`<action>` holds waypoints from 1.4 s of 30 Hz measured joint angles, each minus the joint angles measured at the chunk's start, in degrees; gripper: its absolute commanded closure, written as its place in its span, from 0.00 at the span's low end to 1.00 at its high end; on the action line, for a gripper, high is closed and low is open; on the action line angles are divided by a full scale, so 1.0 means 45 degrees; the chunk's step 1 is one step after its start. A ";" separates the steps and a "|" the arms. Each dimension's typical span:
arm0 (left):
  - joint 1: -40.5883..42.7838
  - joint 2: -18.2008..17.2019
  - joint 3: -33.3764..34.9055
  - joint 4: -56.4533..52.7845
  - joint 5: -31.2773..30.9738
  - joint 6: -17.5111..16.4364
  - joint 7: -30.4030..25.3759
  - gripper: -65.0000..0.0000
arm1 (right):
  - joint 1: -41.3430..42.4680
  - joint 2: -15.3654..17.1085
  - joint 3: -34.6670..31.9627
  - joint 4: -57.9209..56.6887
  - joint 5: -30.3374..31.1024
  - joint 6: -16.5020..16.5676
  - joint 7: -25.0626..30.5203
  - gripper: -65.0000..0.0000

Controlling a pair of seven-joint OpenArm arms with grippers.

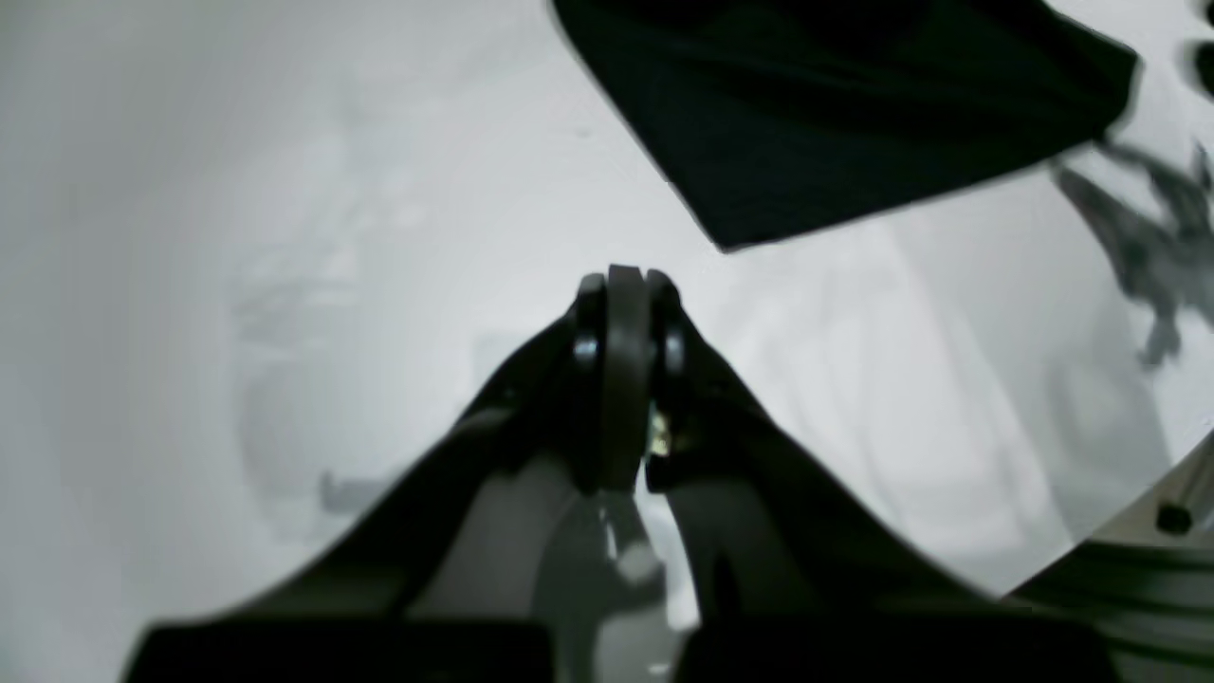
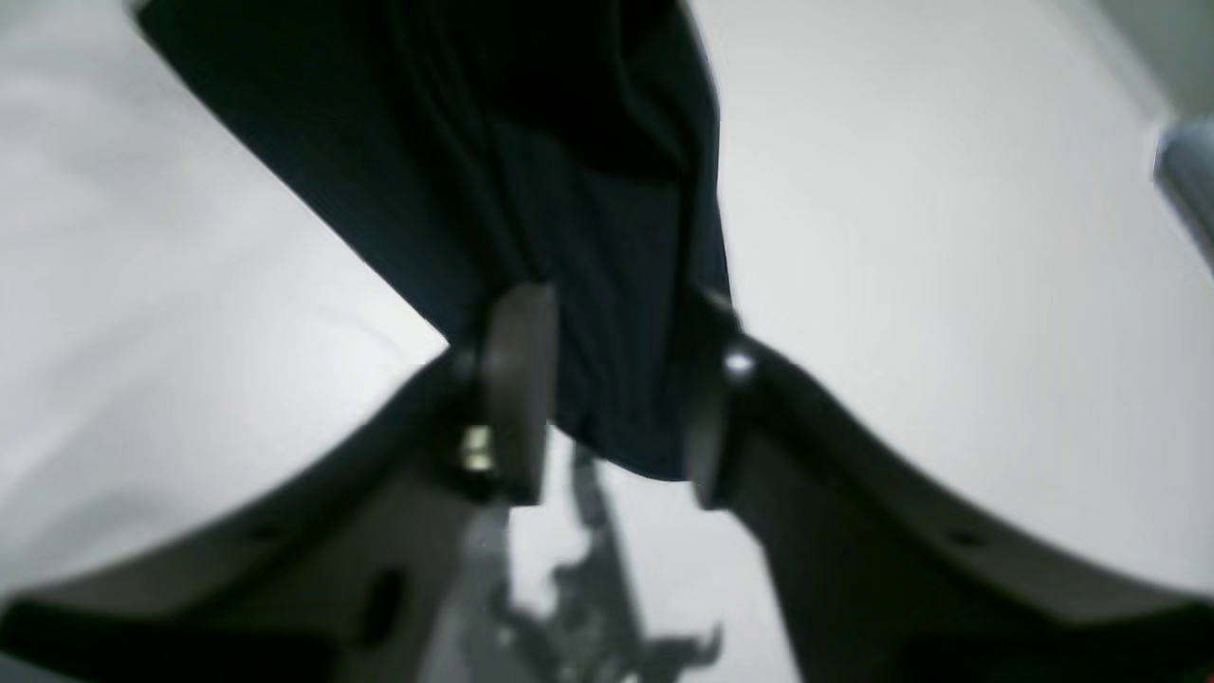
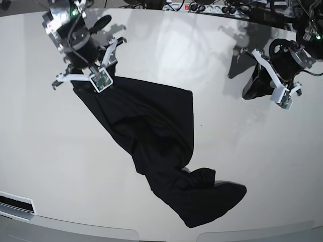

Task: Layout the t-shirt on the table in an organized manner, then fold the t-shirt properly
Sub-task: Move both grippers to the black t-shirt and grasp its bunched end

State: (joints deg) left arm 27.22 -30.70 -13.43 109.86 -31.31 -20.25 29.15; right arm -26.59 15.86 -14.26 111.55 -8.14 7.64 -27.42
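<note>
Right gripper (image 2: 612, 389) sits at the far left of the base view, wrist pitched down, jaws standing apart with dark cloth lying on the table below the fingers (image 2: 517, 379). Left gripper (image 1: 626, 313), far right, hangs clear on its own, jaws pressed tight together, gripping nothing.

My robot lab bench: glossy white table (image 3: 45, 151), power strips and cables (image 3: 222, 7) at 12 o'clock.

Black arms (image 3: 75, 38), white brackets (image 3: 275, 75)
</note>
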 measured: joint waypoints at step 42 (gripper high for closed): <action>-0.2414 0.0044 0.2191 -0.3002 -0.0947 -0.0889 0.0199 0.47 | 0.3347 -0.4469 -0.3177 -0.5765 0.6232 0.6936 -0.3113 0.45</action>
State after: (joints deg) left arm 16.36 -30.50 -3.57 96.36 -35.57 -24.25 30.04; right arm -11.53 -4.25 -28.56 85.60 19.90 38.85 -41.43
